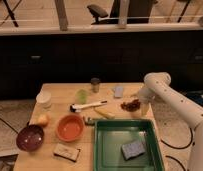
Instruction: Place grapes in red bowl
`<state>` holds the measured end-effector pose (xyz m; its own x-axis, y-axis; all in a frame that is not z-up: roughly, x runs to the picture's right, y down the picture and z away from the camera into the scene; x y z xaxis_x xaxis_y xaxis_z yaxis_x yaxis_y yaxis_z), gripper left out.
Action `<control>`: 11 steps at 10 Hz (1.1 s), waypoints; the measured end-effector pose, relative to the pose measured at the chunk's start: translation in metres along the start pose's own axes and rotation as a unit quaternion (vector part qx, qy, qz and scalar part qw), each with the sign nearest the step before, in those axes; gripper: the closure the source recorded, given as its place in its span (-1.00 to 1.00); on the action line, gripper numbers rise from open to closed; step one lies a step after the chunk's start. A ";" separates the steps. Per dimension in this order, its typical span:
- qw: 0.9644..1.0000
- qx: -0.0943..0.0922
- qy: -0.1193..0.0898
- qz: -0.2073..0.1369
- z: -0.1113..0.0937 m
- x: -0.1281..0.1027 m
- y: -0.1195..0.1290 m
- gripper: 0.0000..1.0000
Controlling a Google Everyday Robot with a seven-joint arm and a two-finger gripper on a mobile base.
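Observation:
The grapes (129, 105), a small dark reddish-brown cluster, lie on the wooden table (60, 92) near its right edge, just behind the green tray. My gripper (140, 104) hangs down from the white arm at the table's right side, right beside the grapes on their right, low over the table. The red bowl (70, 128), orange-red and empty, stands at the front left of the table, well to the left of the grapes and the gripper.
A green tray (110, 150) holding a blue-grey sponge (133, 148) fills the front right. A dark maroon bowl (29, 137) stands at the front left corner. A white-handled brush (88, 106), a green cup (82, 96), a small jar (95, 84), a white cup (44, 99) and a flat packet (66, 152) are also there.

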<state>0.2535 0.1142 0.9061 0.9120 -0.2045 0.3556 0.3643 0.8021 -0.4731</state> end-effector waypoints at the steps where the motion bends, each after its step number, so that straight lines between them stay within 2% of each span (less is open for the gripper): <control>1: 1.000 -0.003 -0.001 -0.001 0.001 0.001 0.001 -0.60; 11: 1.000 -0.020 -0.011 -0.017 0.010 0.003 0.004 -0.60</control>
<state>0.2555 0.1222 0.9130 0.8949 -0.2191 0.3887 0.4028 0.7714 -0.4926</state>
